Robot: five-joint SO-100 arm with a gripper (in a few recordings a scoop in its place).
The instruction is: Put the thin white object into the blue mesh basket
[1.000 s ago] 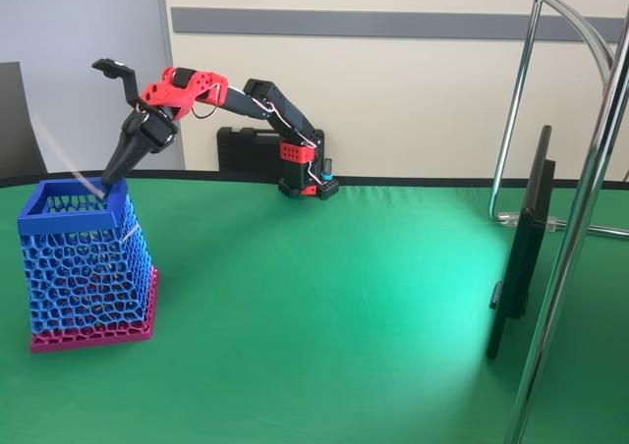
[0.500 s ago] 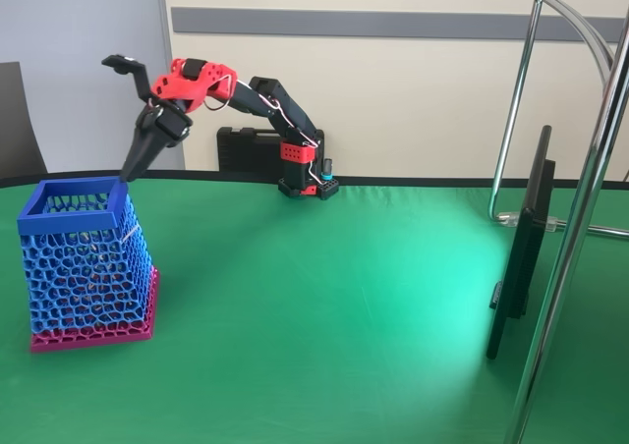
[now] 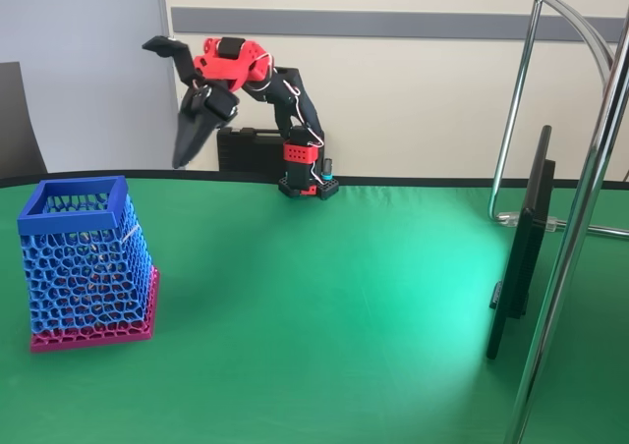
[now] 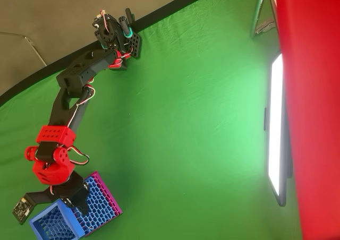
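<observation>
The blue mesh basket stands upright on its magenta-pink base at the left of the green table; from overhead it sits at the bottom left. My gripper hangs in the air above and to the right of the basket, clear of its rim, pointing down. Its black fingers look pressed together with nothing between them. From overhead the gripper is past the basket's right side. A short white sliver shows at the basket's right wall; I cannot tell if it is the thin white object.
A black case lies behind the arm's base at the table's back edge. A dark flat screen and chrome stand tubes occupy the right side. Open green cloth fills the middle.
The gripper has lifted out of the basket's mouth and swung up and to the right. A faint white streak beside it one second ago is gone.
</observation>
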